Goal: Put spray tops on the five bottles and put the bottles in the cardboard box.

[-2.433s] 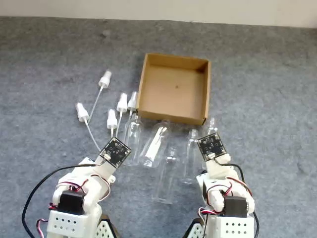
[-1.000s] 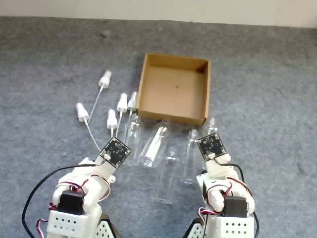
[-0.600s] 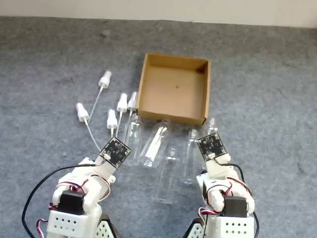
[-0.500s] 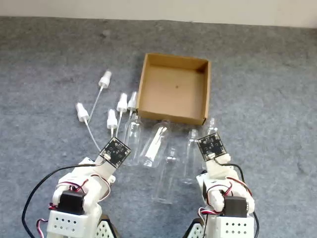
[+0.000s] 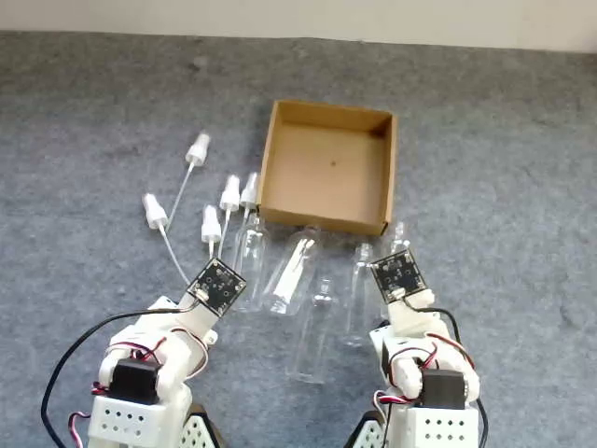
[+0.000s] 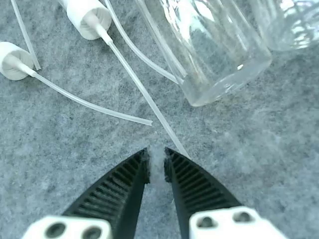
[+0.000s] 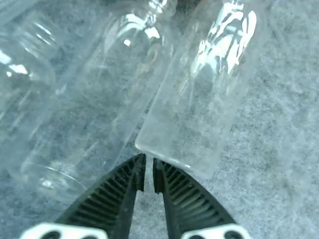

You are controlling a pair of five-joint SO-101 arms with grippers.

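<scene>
Brown square cardboard box (image 5: 326, 173) was plain, unpatterned. Clear plastic bottles (image 5: 312, 327) were colourless. Plastic spray tops (image 5: 198, 149) were white, tubes (image 6: 89, 103) translucent. Felt table cover (image 5: 93, 112) was mottled grey.

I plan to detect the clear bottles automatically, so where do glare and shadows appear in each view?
High view: soft, even light with no hard shadows; one clear bottle just below the box has a bright white glare streak; the others show only faint highlights and nearly merge with the grey mat. Left wrist view: small white reflections on the nearest bottle. Right wrist view: broad white glare streaks on the flat-sided bottle.
</scene>
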